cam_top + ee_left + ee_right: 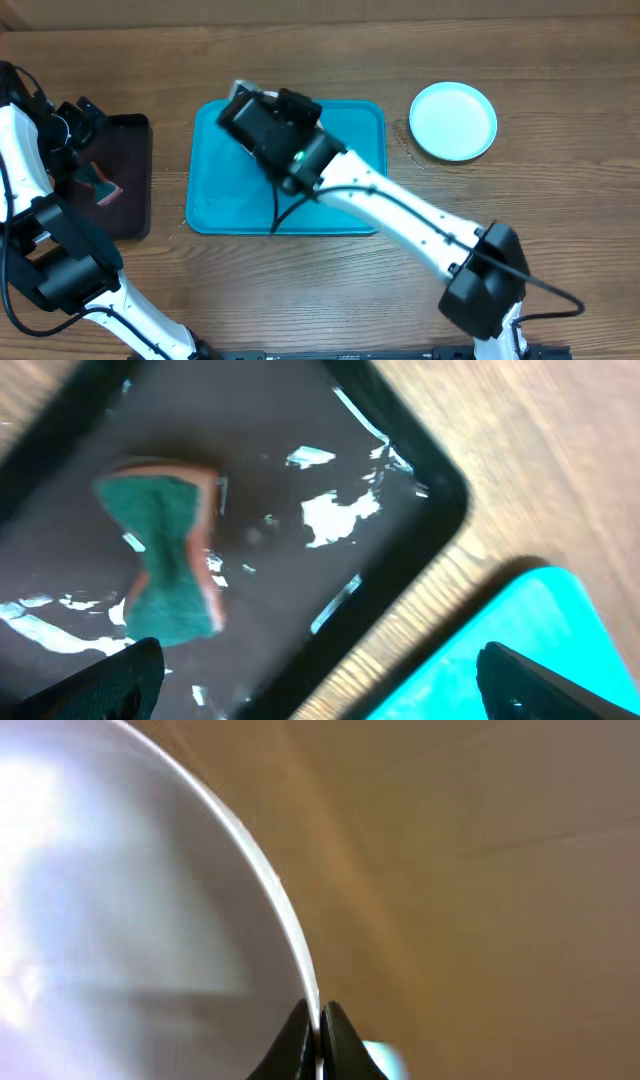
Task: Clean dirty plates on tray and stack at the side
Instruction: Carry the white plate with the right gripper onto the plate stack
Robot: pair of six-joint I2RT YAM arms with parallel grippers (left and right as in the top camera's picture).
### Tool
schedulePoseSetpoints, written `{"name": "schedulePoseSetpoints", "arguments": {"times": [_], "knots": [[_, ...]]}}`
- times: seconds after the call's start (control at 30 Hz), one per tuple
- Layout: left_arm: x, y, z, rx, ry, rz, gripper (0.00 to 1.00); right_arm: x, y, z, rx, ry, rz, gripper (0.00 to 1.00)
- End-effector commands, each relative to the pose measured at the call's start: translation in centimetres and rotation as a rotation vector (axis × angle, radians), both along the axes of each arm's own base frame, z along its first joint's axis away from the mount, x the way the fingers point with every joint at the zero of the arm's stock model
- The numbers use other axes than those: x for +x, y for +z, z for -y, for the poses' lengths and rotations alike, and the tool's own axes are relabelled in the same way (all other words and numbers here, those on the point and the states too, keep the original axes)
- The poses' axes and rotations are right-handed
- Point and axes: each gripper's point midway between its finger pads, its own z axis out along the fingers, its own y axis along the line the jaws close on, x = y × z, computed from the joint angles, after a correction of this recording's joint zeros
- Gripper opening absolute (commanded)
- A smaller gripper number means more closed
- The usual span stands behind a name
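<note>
White plate (120, 900): rim pinched between the tips of the right gripper (318, 1020), which is clamped tight on it. From above, only a white sliver (243, 92) shows past the gripper body (245, 105), over the far-left corner of the turquoise tray (220, 200). The plate hangs clear of the tray.

The tray sits mid-counter, closer to the far edge. The right arm crosses it on a diagonal from the near-right corner of the counter and hides much of its middle; the left and near parts of the floor show bare.

Light blue plate (453, 121): flat on the wood toward the far-right corner of the counter, near the tray's right rim but apart from it.

Black tray (135, 215): by the counter's left edge, just beside the turquoise tray. Its floor (300, 450) glints wet. A green sponge (165, 570) with a pinkish side lies in it, pinched at the waist.

Left gripper (330, 690): above the black tray, fingers spread wide, holding nothing. A corner of the turquoise tray (510, 650) shows beyond it.
</note>
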Motion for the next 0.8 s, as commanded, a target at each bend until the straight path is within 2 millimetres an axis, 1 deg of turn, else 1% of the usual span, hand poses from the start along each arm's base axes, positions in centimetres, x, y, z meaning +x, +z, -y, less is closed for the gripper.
{"name": "schedulePoseSetpoints", "arguments": {"times": [0.0, 0.03, 0.1, 0.17, 0.2, 0.23, 0.33, 0.43, 0.5, 0.57, 0.6, 0.73, 0.77], "knots": [[2.0, 2.5, 2.9, -0.174, -0.068, 0.158, 1.00, 3.5, -1.3, 3.4, 0.446, -0.238, -0.158, 0.04], [2.5, 3.0, 3.9, -0.226, -0.088, 0.194, 1.00, 4.4, -1.7, 5.2, 0.508, -0.309, -0.187, 0.04], [3.1, 3.7, 5.2, -0.282, -0.121, 0.237, 1.00, 5.6, -2.8, 8.3, 0.618, -0.391, -0.291, 0.04], [3.3, 3.9, 5.9, -0.297, -0.143, 0.246, 1.00, 6.3, -3.7, 11.4, 0.737, -0.446, -0.417, 0.04], [3.4, 3.9, 6.1, -0.292, -0.153, 0.244, 1.00, 6.6, -4.0, 13.3, 0.796, -0.468, -0.479, 0.04], [3.4, 3.8, 6.2, -0.287, -0.160, 0.242, 1.00, 6.8, -4.1, 15.0, 0.838, -0.490, -0.520, 0.04], [3.5, 3.6, 6.6, -0.272, -0.167, 0.230, 1.00, 7.1, -5.0, 21.6, 0.950, -0.609, -0.609, 0.04], [3.6, 3.6, 6.9, -0.268, -0.175, 0.225, 1.00, 6.7, -6.6, 27.7, 0.986, -0.750, -0.619, 0.04], [3.8, 3.5, 7.3, -0.270, -0.184, 0.223, 1.00, 6.3, -7.8, 31.1, 1.002, -0.829, -0.615, 0.04], [3.9, 3.5, 7.7, -0.271, -0.193, 0.221, 0.99, 6.0, -8.9, 33.6, 1.017, -0.886, -0.607, 0.04], [3.9, 3.5, 8.0, -0.272, -0.198, 0.220, 1.00, 5.8, -9.4, 34.6, 1.023, -0.907, -0.603, 0.04], [4.3, 3.5, 9.2, -0.275, -0.225, 0.217, 1.00, 5.4, -11.7, 37.6, 1.037, -0.996, -0.568, 0.04], [4.4, 3.5, 9.5, -0.275, -0.232, 0.216, 1.00, 5.2, -12.6, 38.7, 1.019, -1.051, -0.542, 0.04]]}}
